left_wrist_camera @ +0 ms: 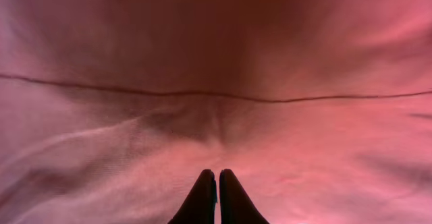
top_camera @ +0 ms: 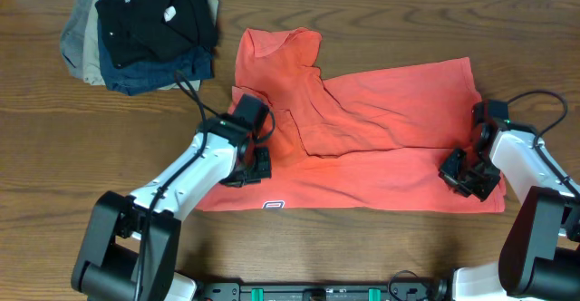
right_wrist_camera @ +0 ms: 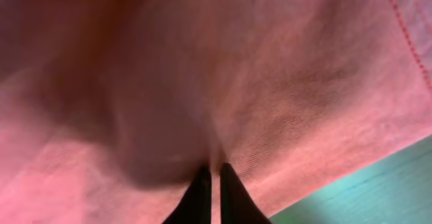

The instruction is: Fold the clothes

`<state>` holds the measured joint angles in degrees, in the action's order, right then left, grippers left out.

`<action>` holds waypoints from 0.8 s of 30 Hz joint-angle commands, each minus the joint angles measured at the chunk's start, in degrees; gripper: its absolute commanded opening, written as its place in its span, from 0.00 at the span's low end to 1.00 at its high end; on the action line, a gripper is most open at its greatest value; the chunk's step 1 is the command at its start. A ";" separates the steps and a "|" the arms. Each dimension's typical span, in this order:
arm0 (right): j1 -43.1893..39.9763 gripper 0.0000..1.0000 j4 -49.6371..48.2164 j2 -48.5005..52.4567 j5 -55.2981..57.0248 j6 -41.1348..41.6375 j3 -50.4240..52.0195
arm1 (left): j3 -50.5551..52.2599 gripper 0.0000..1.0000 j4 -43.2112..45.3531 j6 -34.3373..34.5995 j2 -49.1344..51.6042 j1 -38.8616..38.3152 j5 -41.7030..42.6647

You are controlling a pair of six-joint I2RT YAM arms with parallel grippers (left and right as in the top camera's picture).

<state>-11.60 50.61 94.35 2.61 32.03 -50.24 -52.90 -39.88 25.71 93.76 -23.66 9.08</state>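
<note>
The coral-red T-shirt (top_camera: pixel 381 120) lies across the middle of the table, with its upper part folded over and one sleeve pointing to the back (top_camera: pixel 276 47). My left gripper (top_camera: pixel 246 167) is down on the shirt's left side. In the left wrist view its fingers (left_wrist_camera: pixel 216 175) are pressed together on the fabric (left_wrist_camera: pixel 216 62), and creases run into the tips. My right gripper (top_camera: pixel 464 176) is at the shirt's right edge. In the right wrist view its fingers (right_wrist_camera: pixel 212 169) pinch a puckered fold of the fabric (right_wrist_camera: pixel 283 69). The chest lettering is hidden.
A pile of black, navy and tan folded garments (top_camera: pixel 145 29) sits at the back left corner. A small white label (top_camera: pixel 273 205) shows at the shirt's front edge. The wooden table (top_camera: pixel 381 256) shows in front of the shirt and in the right wrist view (right_wrist_camera: pixel 385 190).
</note>
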 commanded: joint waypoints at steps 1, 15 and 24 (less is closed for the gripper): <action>-1.20 0.02 -0.26 0.09 0.59 0.74 0.68 | 3.32 0.07 0.57 1.27 0.76 0.24 0.74; -7.23 0.02 6.82 0.07 2.54 3.74 1.29 | 12.35 0.06 -1.90 11.34 0.72 0.24 0.72; -11.56 0.01 8.92 0.04 3.30 4.09 1.29 | 12.33 0.06 -12.04 15.56 -8.13 0.24 0.76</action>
<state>-21.54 59.07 94.35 4.51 34.59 -49.23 -41.69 -49.69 38.48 89.49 -23.46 10.90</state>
